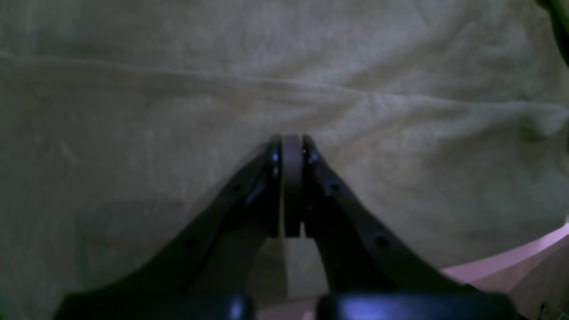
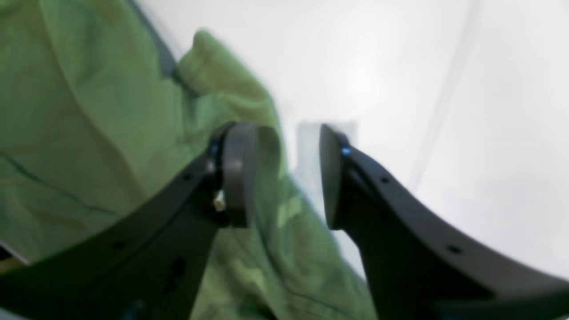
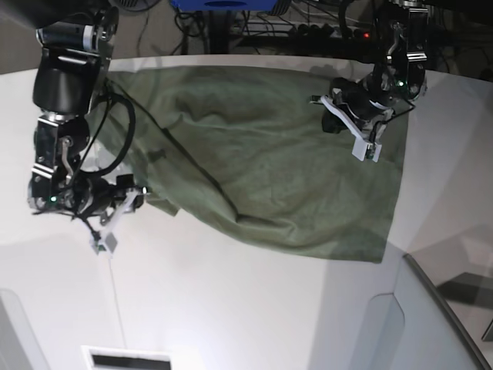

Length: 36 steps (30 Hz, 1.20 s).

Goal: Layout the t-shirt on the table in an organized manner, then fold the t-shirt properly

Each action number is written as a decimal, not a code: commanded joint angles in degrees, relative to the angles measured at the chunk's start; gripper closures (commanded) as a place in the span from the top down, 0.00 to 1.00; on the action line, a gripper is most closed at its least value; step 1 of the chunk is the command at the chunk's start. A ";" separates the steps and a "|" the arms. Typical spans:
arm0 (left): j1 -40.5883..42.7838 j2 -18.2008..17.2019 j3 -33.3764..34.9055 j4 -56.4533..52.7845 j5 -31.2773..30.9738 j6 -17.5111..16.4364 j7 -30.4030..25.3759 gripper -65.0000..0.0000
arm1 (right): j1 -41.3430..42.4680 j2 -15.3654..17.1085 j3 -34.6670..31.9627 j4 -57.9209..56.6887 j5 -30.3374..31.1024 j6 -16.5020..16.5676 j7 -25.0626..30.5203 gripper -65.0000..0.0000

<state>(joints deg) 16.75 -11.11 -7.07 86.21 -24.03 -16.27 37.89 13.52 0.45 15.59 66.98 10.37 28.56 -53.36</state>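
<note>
Here the t-shirt is seen spread, wrinkled, across the far part of the table. The left gripper is pressed closed above the cloth (nothing visibly pinched). The right gripper is parted at the shirt's edge.

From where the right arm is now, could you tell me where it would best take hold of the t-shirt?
Probably the bunched edge of the t-shirt lying beside the right hand, approached from the bare table side. There the cloth folds up off the surface, so a finger could slide under it; elsewhere it lies flat.
</note>
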 commanded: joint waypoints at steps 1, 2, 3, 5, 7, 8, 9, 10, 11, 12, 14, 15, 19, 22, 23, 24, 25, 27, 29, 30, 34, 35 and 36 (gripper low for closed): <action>-0.27 -0.45 -0.18 0.86 -0.45 -0.04 -1.01 0.00 | 2.17 0.30 0.01 -0.83 0.57 0.41 2.15 0.36; -0.27 -0.45 -0.18 0.86 -0.45 -0.04 -1.01 0.00 | 2.61 0.30 0.01 -3.02 0.57 0.41 3.21 0.36; -0.27 -0.45 -0.18 0.86 -0.45 -0.04 -1.01 0.00 | 2.88 0.30 -0.08 -4.96 0.57 0.32 4.00 0.36; -0.27 -0.45 -0.18 0.86 -0.45 -0.04 -1.01 0.00 | 3.93 0.30 -0.08 -7.60 0.57 0.32 4.44 0.36; -0.27 -0.45 -0.18 0.86 -0.45 -0.04 -1.01 0.00 | 4.11 0.30 -0.08 -8.56 0.57 0.32 4.44 0.36; -0.27 -0.45 -0.18 0.86 -0.45 -0.04 -1.01 0.00 | 4.11 0.30 -0.08 -8.56 0.57 0.32 4.44 0.36; -0.27 -0.45 -0.18 0.86 -0.45 -0.04 -1.01 0.00 | 4.11 -0.05 -0.08 -8.65 0.57 0.32 4.44 0.36; -0.27 -0.45 -0.18 0.77 -0.45 -0.04 -1.01 0.00 | 4.11 -0.14 -0.08 -8.74 0.49 0.32 4.44 0.36; -0.27 -0.45 -0.18 0.77 -0.45 -0.04 -1.01 0.00 | 4.11 -0.23 -0.08 -8.83 0.49 0.32 4.44 0.36; -0.27 -0.45 -0.18 0.77 -0.36 -0.04 -1.01 0.00 | 4.11 -0.32 -0.08 -8.91 0.49 0.32 4.44 0.36; -0.27 -0.45 -0.18 0.77 -0.36 -0.04 -1.01 0.00 | 4.11 -0.32 -0.08 -9.00 0.49 0.24 4.62 0.35; -0.27 -0.45 -0.18 0.77 -0.36 -0.04 -1.01 0.00 | 4.11 -0.32 -0.08 -9.00 0.49 0.24 4.97 0.32; -0.27 -0.45 -0.18 0.77 -0.36 -0.04 -1.01 0.00 | 4.11 -0.32 -0.08 -9.09 0.40 0.15 4.79 0.00; -0.09 -0.45 -0.18 0.77 -0.36 -0.04 -1.01 0.00 | 4.11 -0.32 0.01 -9.00 0.40 0.15 4.79 0.01; -0.01 -0.45 -0.18 0.77 -0.36 -0.04 -1.01 0.00 | 4.11 -0.32 0.01 -8.83 0.40 0.15 4.79 0.00; -0.01 -0.45 -0.18 0.77 -0.36 -0.04 -1.01 0.00 | 4.11 -0.14 0.01 -8.74 0.40 0.15 4.79 0.00; 0.08 -0.45 -0.18 0.77 -0.36 -0.04 -1.01 0.00 | 4.20 -0.05 0.01 -8.74 0.40 0.15 4.79 0.00; 0.17 -0.45 -0.27 0.77 -0.36 -0.04 -1.01 0.00 | 4.99 0.04 0.01 -8.65 0.40 0.15 4.79 0.00; 0.17 -0.53 -0.27 0.77 -0.36 -0.04 -1.01 0.00 | 5.51 0.48 0.01 -8.30 0.40 0.15 4.79 0.00; 0.17 -0.53 -0.27 0.77 -0.36 -0.04 -1.01 0.00 | 5.69 1.27 0.01 -7.51 0.40 0.06 4.79 0.00; 0.17 -0.62 -0.27 0.77 -0.36 -0.04 -1.01 0.00 | 6.83 2.67 -0.08 -4.43 0.40 0.06 4.00 0.00; 0.17 -0.62 -0.27 0.77 -0.36 -0.04 -1.01 0.00 | 7.36 3.02 -0.08 -3.99 0.40 0.06 3.12 0.00; 0.17 -0.62 -0.27 0.77 -0.36 -0.04 -1.01 0.00 | 7.98 3.02 -0.08 -3.64 0.40 0.06 2.24 0.00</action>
<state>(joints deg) 17.12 -11.14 -7.09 86.21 -24.03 -16.25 37.76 19.84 3.51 15.53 62.17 10.00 28.32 -52.29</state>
